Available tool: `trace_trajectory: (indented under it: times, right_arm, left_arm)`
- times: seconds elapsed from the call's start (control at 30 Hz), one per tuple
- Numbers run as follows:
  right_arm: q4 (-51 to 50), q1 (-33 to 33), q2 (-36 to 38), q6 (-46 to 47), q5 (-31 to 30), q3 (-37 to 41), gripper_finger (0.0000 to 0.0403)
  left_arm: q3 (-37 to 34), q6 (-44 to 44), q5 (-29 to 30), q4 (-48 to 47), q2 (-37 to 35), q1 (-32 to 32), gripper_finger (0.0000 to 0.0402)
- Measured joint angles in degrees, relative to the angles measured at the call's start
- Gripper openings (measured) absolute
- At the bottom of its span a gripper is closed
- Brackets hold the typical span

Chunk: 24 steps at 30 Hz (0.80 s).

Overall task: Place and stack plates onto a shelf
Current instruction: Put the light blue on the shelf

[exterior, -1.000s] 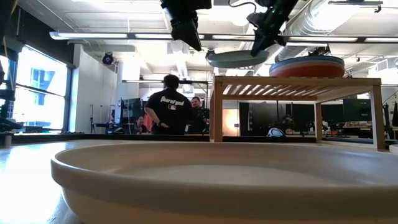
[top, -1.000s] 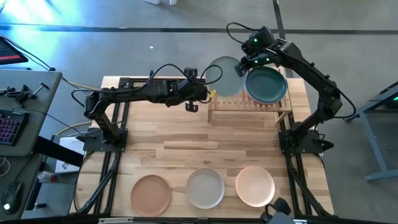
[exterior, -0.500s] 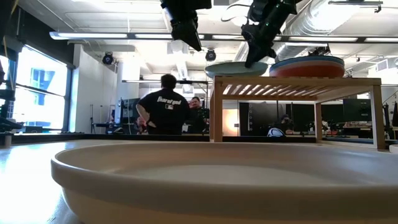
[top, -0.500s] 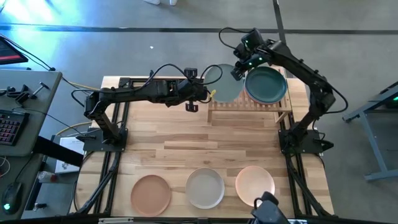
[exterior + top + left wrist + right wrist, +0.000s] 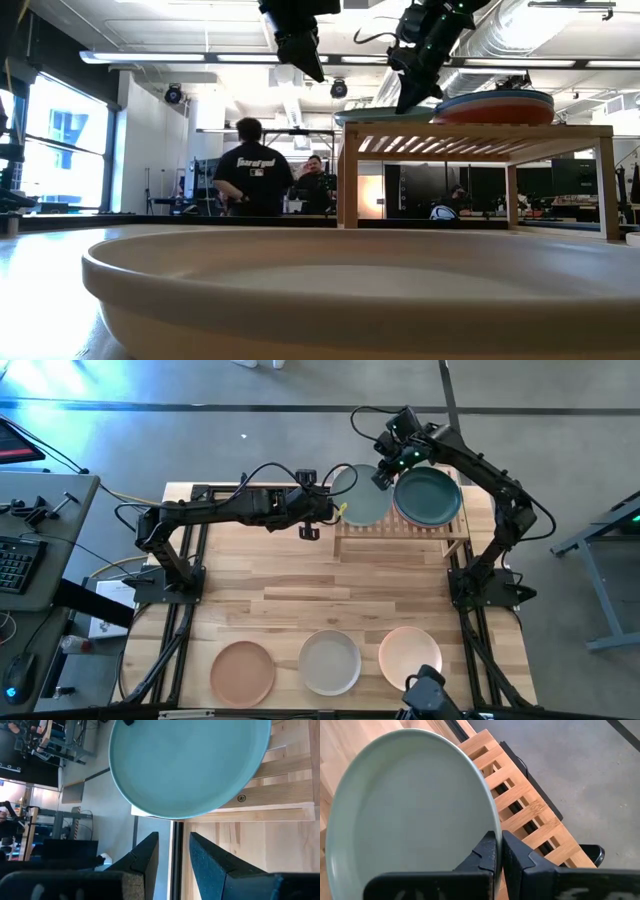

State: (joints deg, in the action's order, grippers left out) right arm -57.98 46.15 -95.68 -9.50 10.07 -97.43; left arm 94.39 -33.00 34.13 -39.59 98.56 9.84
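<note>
The right gripper (image 5: 383, 472) is clamped on the rim of the mint green plate (image 5: 360, 494), its two dark fingers (image 5: 492, 851) pinched tight on the plate's edge in the right wrist view. The plate lies over the left half of the bamboo shelf (image 5: 400, 532), overhanging the shelf's far-left corner; from the low view it sits about level at the shelf's top slats, though whether it fully rests on them cannot be told.

On the right half of the shelf stands a stack of plates with the dark teal plate (image 5: 428, 496) on top — the low view shows a blue rim and a red-orange plate (image 5: 492, 111) beneath it. The mint green plate and this stack lie just beside each other.

The left gripper (image 5: 338, 510) hovers near the shelf's left end, beside the mint green plate, its fingers (image 5: 146, 854) parted with nothing between them. In its own wrist view the plate lies just ahead of the fingertips, apart from them.

Along the near edge of the wooden table (image 5: 300, 600) three plates lie in a row, each apart from the next: the terracotta plate (image 5: 242, 669), the grey-white plate (image 5: 330, 662) and the peach plate (image 5: 409, 657).

Beyond the table, the low view shows a person in a dark shirt (image 5: 252, 178) standing in the room.
</note>
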Motion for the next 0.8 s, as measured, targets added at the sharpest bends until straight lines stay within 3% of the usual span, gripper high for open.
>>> trace_trajectory:
  times: [0.4,0.8]
  right_arm:
    - [-0.04,-1.27,-0.77,1.53,-1.08,0.00,0.0000]
    - [-0.91,-2.05,-2.26,1.32,-6.54,0.00,0.0000]
  left_arm:
    - [0.00,1.91,-0.02,0.00,0.00,0.00,0.0099]
    - [0.00,1.86,-0.02,0.00,0.00,0.00,0.0099]
